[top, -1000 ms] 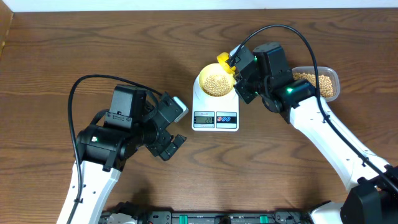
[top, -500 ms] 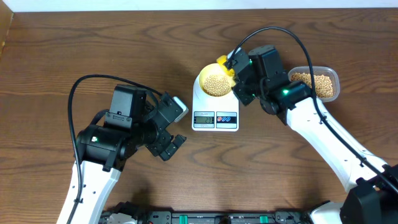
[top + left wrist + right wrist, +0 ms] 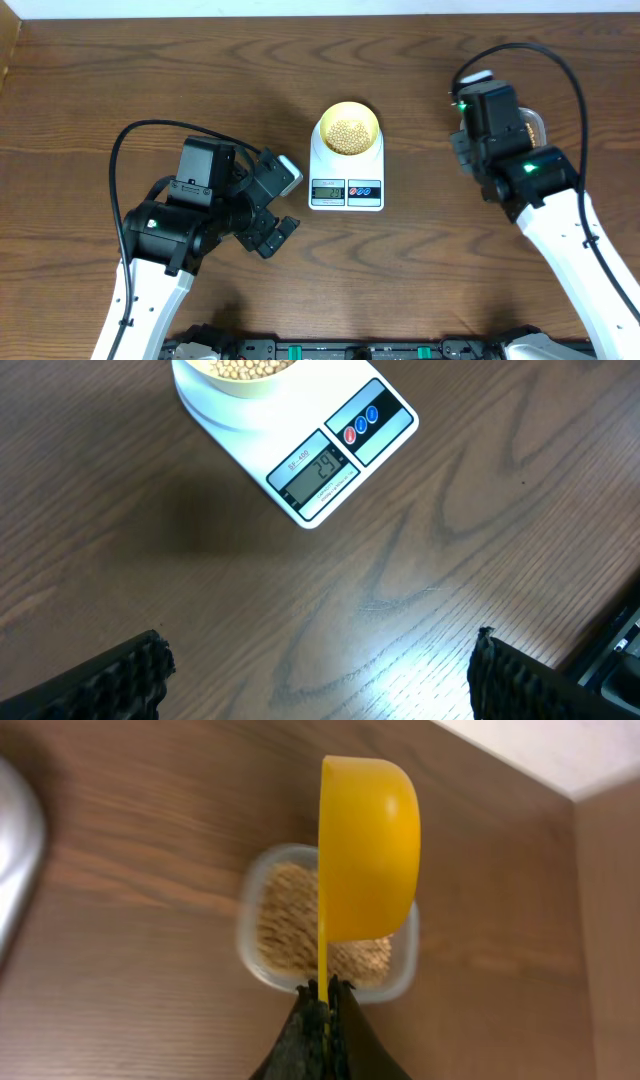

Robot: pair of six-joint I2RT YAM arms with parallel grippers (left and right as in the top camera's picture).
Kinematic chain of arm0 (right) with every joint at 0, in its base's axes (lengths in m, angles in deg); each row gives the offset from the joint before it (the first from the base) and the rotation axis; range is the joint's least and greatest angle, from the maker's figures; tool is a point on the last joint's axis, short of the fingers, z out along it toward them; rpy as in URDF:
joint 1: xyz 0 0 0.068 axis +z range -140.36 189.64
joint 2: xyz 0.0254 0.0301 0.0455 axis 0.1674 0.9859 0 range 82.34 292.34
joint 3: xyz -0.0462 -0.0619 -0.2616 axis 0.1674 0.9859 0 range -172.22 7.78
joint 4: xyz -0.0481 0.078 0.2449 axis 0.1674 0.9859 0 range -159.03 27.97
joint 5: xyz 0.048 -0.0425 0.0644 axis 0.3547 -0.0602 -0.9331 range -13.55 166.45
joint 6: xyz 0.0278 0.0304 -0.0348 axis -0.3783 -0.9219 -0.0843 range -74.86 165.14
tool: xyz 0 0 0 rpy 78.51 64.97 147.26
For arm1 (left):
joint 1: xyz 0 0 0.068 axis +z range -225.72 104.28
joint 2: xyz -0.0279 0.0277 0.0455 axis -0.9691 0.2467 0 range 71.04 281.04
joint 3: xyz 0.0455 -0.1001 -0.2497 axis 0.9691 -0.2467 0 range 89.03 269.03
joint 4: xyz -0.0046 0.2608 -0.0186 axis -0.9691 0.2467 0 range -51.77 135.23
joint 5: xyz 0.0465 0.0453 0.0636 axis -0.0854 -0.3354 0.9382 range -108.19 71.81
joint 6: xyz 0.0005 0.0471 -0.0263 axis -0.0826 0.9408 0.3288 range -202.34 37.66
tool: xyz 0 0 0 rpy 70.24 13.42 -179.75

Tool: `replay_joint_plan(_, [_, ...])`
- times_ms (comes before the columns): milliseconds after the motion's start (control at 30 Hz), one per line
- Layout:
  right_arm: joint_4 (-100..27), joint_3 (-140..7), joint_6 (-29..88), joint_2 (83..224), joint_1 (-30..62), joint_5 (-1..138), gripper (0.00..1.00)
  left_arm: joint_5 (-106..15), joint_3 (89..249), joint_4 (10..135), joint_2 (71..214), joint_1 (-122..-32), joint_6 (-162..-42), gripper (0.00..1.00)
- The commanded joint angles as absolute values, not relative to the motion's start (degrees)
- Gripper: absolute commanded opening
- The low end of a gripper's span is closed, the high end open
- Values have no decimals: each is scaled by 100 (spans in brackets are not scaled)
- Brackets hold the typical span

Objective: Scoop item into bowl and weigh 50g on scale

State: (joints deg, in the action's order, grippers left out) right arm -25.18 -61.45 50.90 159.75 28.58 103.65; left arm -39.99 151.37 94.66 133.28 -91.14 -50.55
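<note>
The right arm had swung away from the bowl, out to the right side of the overhead frame, carrying the scoop with it. The left arm had not shifted.

The right gripper (image 3: 323,997) was pressed together on the thin handle of the yellow scoop (image 3: 368,850). In the right wrist view the handle ran straight up the frame from the jaws. The cup was turned on edge, its mouth facing frame left, so whether anything remained inside could not be told. Directly beneath the cup, just beyond the fingertips, sat the clear tub (image 3: 250,905) with its stock of beans (image 3: 285,925).

The left gripper (image 3: 288,203) rested spread wide and empty at lower left of the scale (image 3: 346,190).

The pale bowl (image 3: 349,104) stood on the scale's upper half at centre frame, partly filled with beans, well apart from the scoop and to its left. The display (image 3: 318,468) appeared to read 29, so roughly half the target seemed to be in.

The next dip likely turned on rolling the cup mouth-down into the tub right below it. The right arm was plainly the nearer one.
</note>
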Motion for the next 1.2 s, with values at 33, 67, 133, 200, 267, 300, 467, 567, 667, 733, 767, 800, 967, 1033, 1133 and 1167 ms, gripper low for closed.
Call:
replay_joint_plan(33, [-2422,-6073,4285,16130,2364,10780,1,-4067,15190,9475,13310,-9090,-4998,97])
replay_joint_plan(67, [-2389,-6060,4154,16178,2270,10780,1,-4067,15190,9475,13310,-9090,-4998,97])
replay_joint_plan(133, [-2391,-6005,3890,16263,2114,10778,1,-4067,15190,9475,13310,-9090,-4998,97])
replay_joint_plan(200, [-2413,-5953,3877,16361,2025,10780,1,-4067,15190,9475,13310,-9090,-4998,97])
replay_joint_plan(267, [-2419,-5887,3877,16538,1898,10780,1,-4067,15190,9475,13310,-9090,-4998,97])
replay_joint_plan(300, [-2419,-5872,3877,16587,1870,10780,1,-4067,15190,9475,13310,-9090,-4998,97])
replay_joint_plan(467, [-2723,-5697,3877,17085,1671,10732,1,-4067,15190,9475,13310,-9090,-4998,97])
replay_joint_plan(567, [-3031,-5686,3879,17459,1669,10433,1,-4067,15190,9475,13310,-9090,-4998,97])
replay_joint_plan(667, [-3243,-5686,3883,17780,1669,10389,1,-4067,15190,9475,13310,-9090,-4998,97])
replay_joint_plan(733, [-3316,-5686,3881,17968,1669,10389,1,-4067,15190,9475,13310,-9090,-4998,97])
replay_joint_plan(767, [-3337,-5686,3877,18025,1669,10376,1,-4067,15190,9475,13310,-9090,-4998,97])
replay_joint_plan(800, [-3348,-5686,3879,18095,1669,10291,1,-4067,15190,9475,13310,-9090,-4998,97])
replay_joint_plan(967, [-3348,-5689,4003,18162,1666,9222,1,-4067,15190,9475,13310,-9090,-4998,97])
replay_joint_plan(1033, [-3340,-5695,4006,18154,1631,8923,1,-4067,15190,9475,13310,-9090,-4998,97])
replay_joint_plan(1133, [-3281,-5699,4006,18154,1411,8153,1,-4067,15190,9475,13310,-9090,-4998,97])
replay_joint_plan(1167, [-3259,-5699,4006,18154,1358,8018,1,-4067,15190,9475,13310,-9090,-4998,97])
